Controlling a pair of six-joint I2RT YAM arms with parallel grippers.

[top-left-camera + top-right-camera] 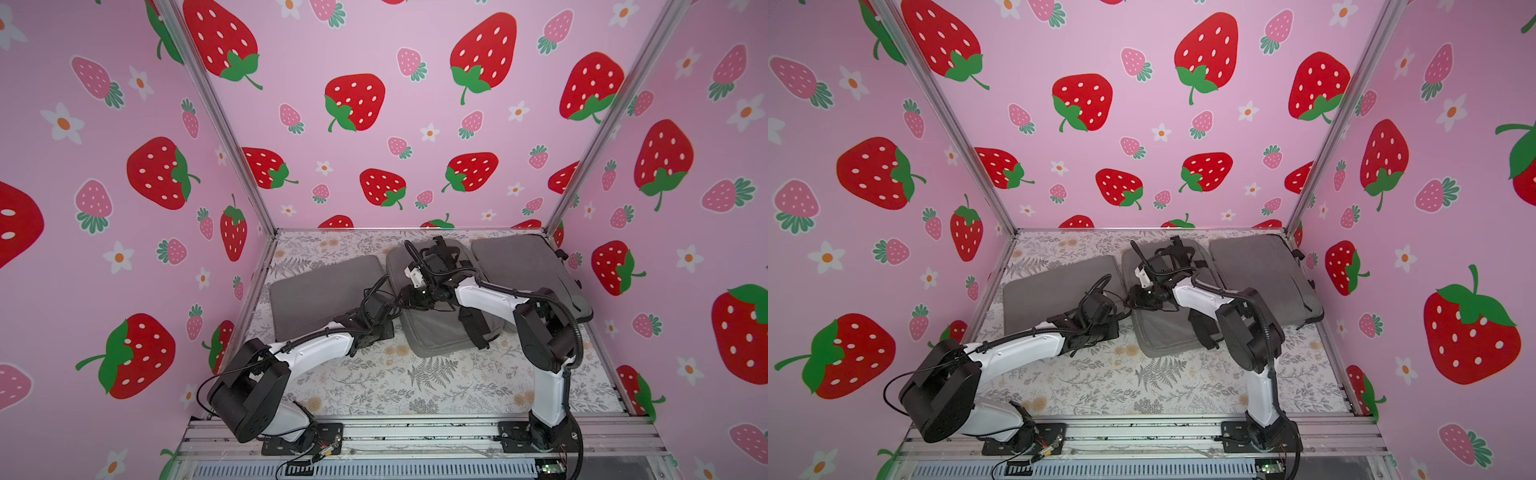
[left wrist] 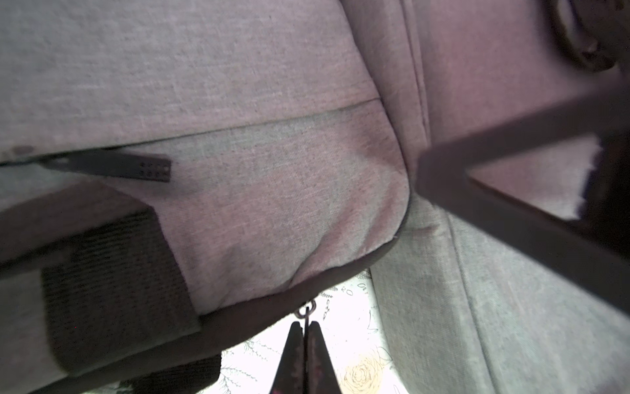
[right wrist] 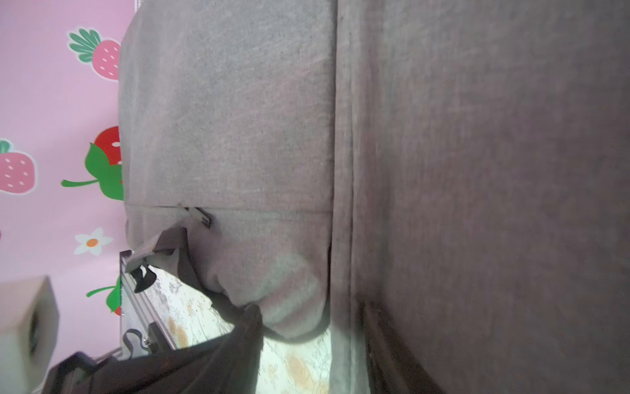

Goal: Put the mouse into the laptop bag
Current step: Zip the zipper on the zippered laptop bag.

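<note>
Mouse: not visible in any view; place cannot be told.
Laptop bag (image 1: 432, 338): grey, lying flat at frame centre in both top views.
Left gripper (image 2: 306, 327): jaws pressed together, pinching the zipper pull (image 2: 306, 312) at the bag's edge.
Right gripper (image 1: 436, 253): over the bag's far end; part open, holding nothing.
Two more grey bags (image 1: 320, 291) (image 1: 519, 266): flanking it.
Floral tablecloth (image 1: 415, 382): under everything.
</note>
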